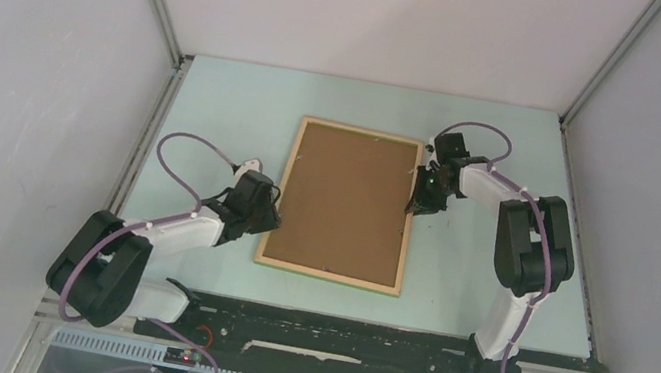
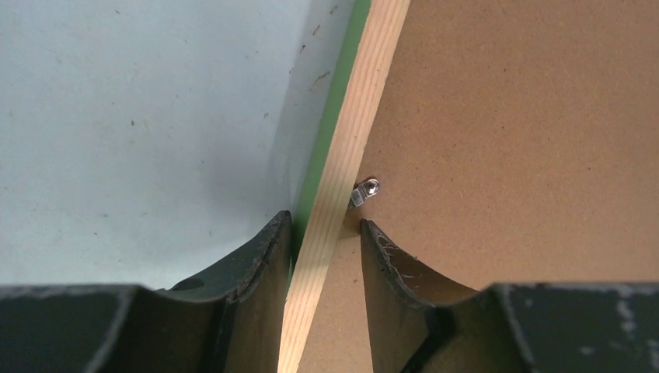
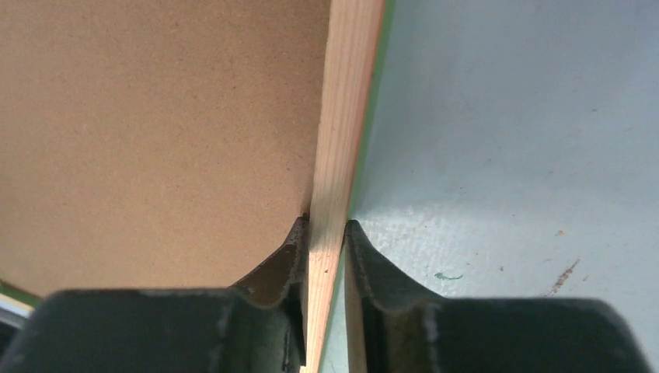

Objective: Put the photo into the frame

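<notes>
White walls [image 1: 26, 44] box in a pale blue-green table [image 1: 218, 107]. My left gripper [image 2: 322, 225] stands over the left rail of the frame [image 1: 328, 273] with its jaws apart. One finger [image 2: 264, 256] is close against the rail's green outer edge. The other [image 2: 388, 264] is over the brown backing board [image 1: 349, 200], with a gap to the wood. A small metal clip [image 2: 365, 192] sits on the board just past that finger, touching the rail. My right gripper [image 3: 326, 224] straddles the right rail, a finger close against each side. I cannot tell whether it is pressing the wood. The frame lies flat in the middle of the table, pale wood face up, with the board filling it.
</notes>
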### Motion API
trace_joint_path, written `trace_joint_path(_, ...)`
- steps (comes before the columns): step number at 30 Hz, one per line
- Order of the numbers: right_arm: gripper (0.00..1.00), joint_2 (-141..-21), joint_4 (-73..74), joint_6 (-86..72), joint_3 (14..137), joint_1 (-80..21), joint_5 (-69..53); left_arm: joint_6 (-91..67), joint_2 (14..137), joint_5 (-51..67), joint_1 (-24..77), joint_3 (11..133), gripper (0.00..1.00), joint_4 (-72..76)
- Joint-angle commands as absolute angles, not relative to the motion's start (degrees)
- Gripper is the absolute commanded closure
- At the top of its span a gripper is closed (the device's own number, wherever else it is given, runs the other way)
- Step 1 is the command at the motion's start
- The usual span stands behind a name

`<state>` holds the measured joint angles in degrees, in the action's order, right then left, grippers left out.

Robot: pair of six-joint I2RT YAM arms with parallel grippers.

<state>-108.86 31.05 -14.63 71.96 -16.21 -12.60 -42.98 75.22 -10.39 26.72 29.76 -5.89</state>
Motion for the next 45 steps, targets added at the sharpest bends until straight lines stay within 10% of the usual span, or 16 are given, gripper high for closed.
trace_joint_path(1, 0.71, -105.69, 32.57, -17.21, 71.54, -16.79, -21.47, -41.31, 73.79, -3.92, 26.89, 25.95, 0.58, -7.96)
trace_joint_path(10, 0.34, -97.65, 36.95, -17.47, 68.95, -21.32, -13.19, -41.22, 73.93, -0.44, 26.81, 25.83, 0.5, -6.98)
trace_joint_path(26, 0.27, -93.6, 39.41, -16.26, 64.31, -23.63, -2.96, -37.35, 63.5, 0.56, 23.29, 26.17, 0.21, -13.01)
trace_joint_path(45, 0.28, -111.52, 32.22, -26.08, 88.67, -12.99, -3.5, -36.66, 66.31, 5.57, 22.61, 24.64, 0.2, -9.43)
